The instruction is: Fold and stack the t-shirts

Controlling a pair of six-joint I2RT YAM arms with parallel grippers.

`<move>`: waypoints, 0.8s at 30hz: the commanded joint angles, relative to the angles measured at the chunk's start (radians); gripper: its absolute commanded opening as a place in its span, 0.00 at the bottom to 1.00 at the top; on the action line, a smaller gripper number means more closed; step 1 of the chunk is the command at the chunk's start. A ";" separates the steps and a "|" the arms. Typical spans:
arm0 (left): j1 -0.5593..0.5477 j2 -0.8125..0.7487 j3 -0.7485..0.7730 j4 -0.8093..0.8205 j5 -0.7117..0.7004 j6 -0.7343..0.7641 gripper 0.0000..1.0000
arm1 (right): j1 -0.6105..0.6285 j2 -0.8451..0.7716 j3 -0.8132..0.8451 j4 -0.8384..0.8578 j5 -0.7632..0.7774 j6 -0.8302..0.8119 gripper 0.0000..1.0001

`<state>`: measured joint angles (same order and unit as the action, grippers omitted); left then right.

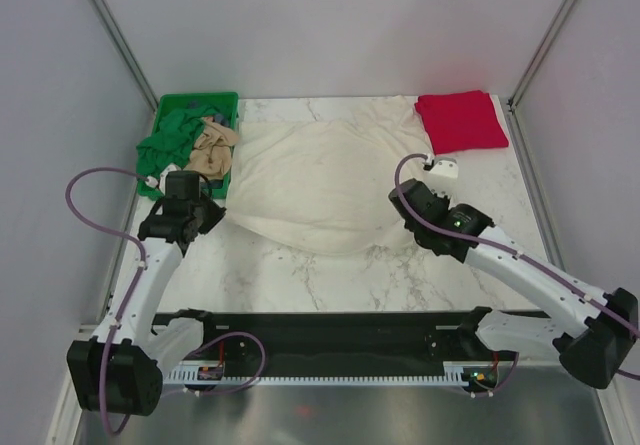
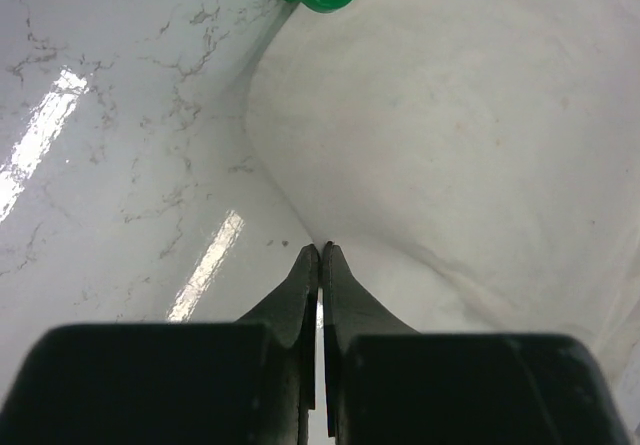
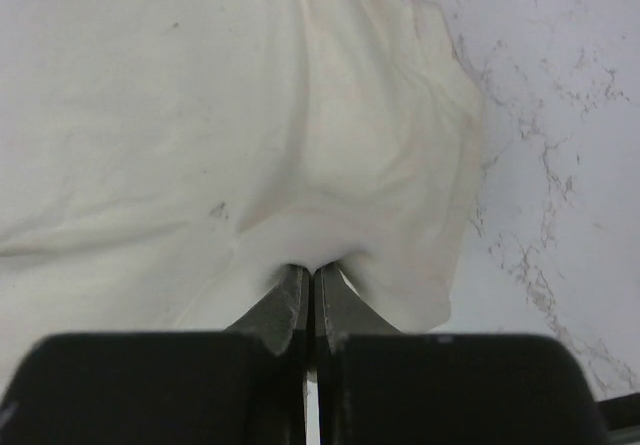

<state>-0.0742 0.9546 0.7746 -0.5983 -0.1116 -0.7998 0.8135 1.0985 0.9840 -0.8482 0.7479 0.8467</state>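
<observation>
The left gripper (image 2: 320,255) is shut tight, its two fingers pressed flat together. Its tips hang well above the table (image 1: 330,265), right at the edge of the cream shirt (image 1: 320,180). I cannot tell if a bit of cloth is caught between them. From this gripper, the cream shirt spreads out ahead and to the right. Bare table lies to its left. Far ahead of it is a corner of the green crate (image 1: 190,102).

The right gripper (image 3: 310,273) is shut too, and it is pinching the cream shirt. The cloth puckers up around its tips. From this gripper, the shirt lies ahead and to the left in soft folds. Bare table shows on its right.

The cream shirt is spread loose and crumpled between the two grippers, one at each side of it.

The red shirt (image 1: 460,120) lies folded flat, past the right gripper and off to its right, apart from it.

The dark green shirt (image 1: 165,150) and the tan shirt (image 1: 212,150) hang in a heap out of the crate, just beyond the left gripper. The tan shirt touches the cream one.
</observation>
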 commanded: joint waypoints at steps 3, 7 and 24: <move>0.010 0.163 0.119 -0.001 -0.069 0.071 0.02 | -0.169 0.130 0.100 0.247 -0.208 -0.316 0.00; 0.022 0.298 0.196 -0.003 -0.082 0.105 0.02 | -0.273 0.254 0.178 0.281 -0.315 -0.403 0.00; 0.073 0.688 0.423 -0.034 -0.031 0.137 0.02 | -0.516 0.704 0.468 0.305 -0.432 -0.508 0.00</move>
<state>-0.0074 1.6306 1.1465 -0.6186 -0.1452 -0.7052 0.3042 1.7634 1.3659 -0.5667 0.3267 0.3698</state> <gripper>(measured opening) 0.029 0.020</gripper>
